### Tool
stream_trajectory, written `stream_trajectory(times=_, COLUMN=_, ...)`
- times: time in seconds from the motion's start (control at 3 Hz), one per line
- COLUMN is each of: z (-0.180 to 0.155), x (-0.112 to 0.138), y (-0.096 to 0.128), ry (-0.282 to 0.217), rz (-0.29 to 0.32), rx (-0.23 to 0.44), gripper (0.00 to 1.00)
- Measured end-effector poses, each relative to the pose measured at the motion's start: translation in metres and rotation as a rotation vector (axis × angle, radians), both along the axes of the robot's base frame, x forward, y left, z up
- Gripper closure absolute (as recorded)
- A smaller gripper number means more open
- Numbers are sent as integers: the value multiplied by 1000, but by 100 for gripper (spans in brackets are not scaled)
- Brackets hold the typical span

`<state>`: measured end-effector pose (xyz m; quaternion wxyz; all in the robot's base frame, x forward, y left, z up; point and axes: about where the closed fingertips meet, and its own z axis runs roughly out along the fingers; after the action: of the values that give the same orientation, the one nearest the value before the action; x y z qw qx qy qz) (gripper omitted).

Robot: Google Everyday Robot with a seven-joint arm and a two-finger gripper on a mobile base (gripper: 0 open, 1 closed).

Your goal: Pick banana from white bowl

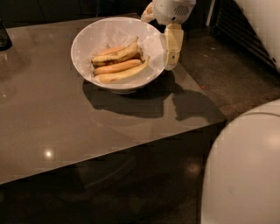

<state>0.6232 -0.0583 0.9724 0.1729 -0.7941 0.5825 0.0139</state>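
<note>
The white bowl (87, 37) stands at the far right part of the table and holds four bananas. The pale yellow banana (122, 74) lies nearest the front rim. An orange-tinted banana (117, 66) lies behind it, and a dark-streaked one (116, 54) lies on top at the back. My gripper (160, 31) hangs at the bowl's right rim, open and empty. One finger (172, 46) points down just outside the rim; the other (147, 13) shows behind the bowl's far edge. It touches no banana.
The brown glossy table (65, 127) ends close to the right of the bowl, with dark floor (227, 70) beyond. A dark object (4, 37) stands at the far left edge. A large white rounded body (245, 170) fills the lower right.
</note>
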Motion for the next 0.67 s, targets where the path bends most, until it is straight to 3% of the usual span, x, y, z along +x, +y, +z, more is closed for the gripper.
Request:
stream_trajectory(times=0.33, z=-3, x=15, y=2, ry=10, rz=14, rx=4, gripper=7)
stream_trajectory(times=0.67, z=-20, x=26, y=16, ry=44, rz=41, rx=15, gripper=26)
